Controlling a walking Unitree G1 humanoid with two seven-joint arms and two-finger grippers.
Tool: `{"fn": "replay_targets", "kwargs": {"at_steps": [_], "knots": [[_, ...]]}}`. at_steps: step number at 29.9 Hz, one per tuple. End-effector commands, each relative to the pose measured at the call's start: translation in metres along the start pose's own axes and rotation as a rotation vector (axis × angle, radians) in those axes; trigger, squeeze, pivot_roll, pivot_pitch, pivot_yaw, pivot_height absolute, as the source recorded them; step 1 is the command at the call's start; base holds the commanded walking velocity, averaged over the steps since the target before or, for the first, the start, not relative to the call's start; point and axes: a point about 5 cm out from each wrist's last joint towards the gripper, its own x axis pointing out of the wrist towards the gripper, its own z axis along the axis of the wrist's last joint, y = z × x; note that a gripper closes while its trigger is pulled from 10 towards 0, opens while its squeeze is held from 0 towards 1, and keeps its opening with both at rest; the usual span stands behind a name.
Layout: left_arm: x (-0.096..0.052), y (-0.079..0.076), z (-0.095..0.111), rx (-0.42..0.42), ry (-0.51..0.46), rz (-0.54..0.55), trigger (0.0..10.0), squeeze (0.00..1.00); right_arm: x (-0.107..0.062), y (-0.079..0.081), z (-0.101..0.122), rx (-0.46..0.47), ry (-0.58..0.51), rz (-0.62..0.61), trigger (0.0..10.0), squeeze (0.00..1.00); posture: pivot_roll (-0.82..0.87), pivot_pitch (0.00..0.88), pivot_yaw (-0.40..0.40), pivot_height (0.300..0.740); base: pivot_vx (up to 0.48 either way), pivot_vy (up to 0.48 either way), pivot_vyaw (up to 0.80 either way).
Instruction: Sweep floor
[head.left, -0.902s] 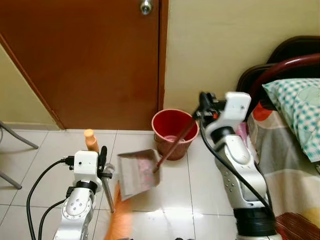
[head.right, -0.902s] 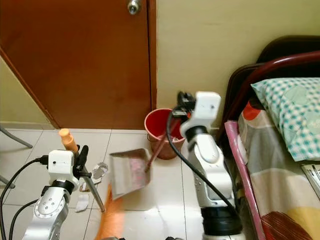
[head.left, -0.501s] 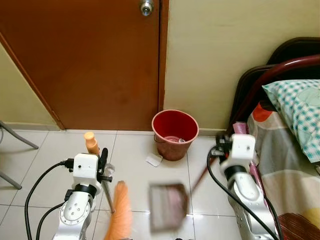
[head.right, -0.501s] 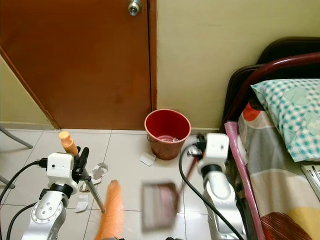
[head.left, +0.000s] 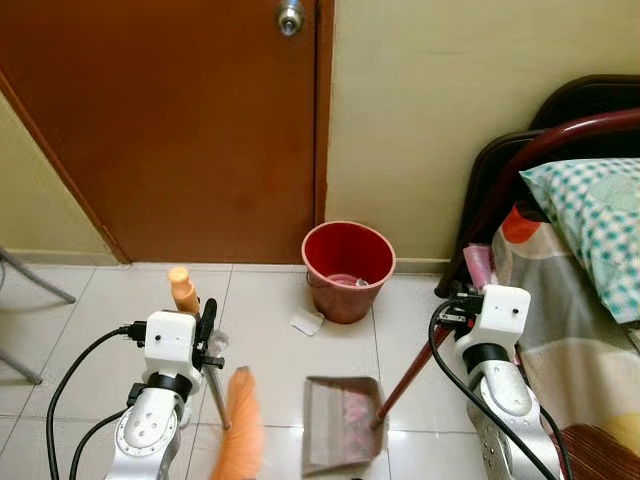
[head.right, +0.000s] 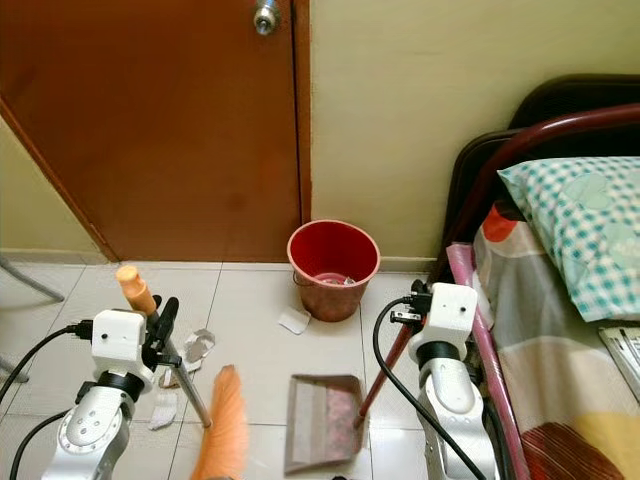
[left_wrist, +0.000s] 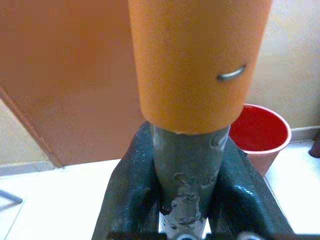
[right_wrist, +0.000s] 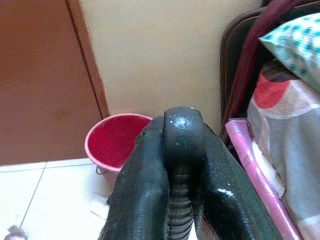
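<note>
Change: dustpan (head.left: 342, 423), a second ago raised and tipped at the red bucket (head.left: 349, 268), now sits flat on the floor tiles (head.left: 270, 345); emptying judged done, another sweep pass likely.

Right hand (right_wrist: 181, 165): clamped on the dustpan's long handle (head.left: 408, 362); pan at 7 o'clock from it.

Left hand (left_wrist: 189, 175): closed on the broom shaft (left_wrist: 189, 185); orange bristles (head.left: 243, 428) at 5 o'clock, just beside the pan.

Litter: paper scraps (head.right: 296, 321) at the bucket's 7 o'clock.
</note>
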Motion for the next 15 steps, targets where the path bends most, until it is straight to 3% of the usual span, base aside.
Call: {"fn": "replay_targets", "kwargs": {"at_steps": [1, 12, 15], "knots": [[0.0032, 0.0075, 0.0079, 0.049, -0.028, 0.016, 10.0, 0.00, 0.0008, -0.0049, 0.0038, 0.002, -0.024, -0.024, 10.0, 0.00, 0.06, 0.094, 0.017, 0.740, 0.240, 0.000, -0.80], [0.0068, 0.0043, 0.0118, 0.037, -0.047, 0.016, 10.0, 0.00, 0.0025, -0.0008, 0.0014, -0.008, -0.019, -0.003, 10.0, 0.00, 0.05, 0.099, 0.016, 0.740, 0.253, 0.000, -0.63], [0.0073, 0.0041, 0.0118, 0.034, -0.047, 0.018, 10.0, 0.00, 0.0027, -0.0011, -0.0004, -0.011, -0.013, 0.000, 10.0, 0.00, 0.05, 0.101, 0.015, 0.740, 0.256, 0.246, -0.56]]}}
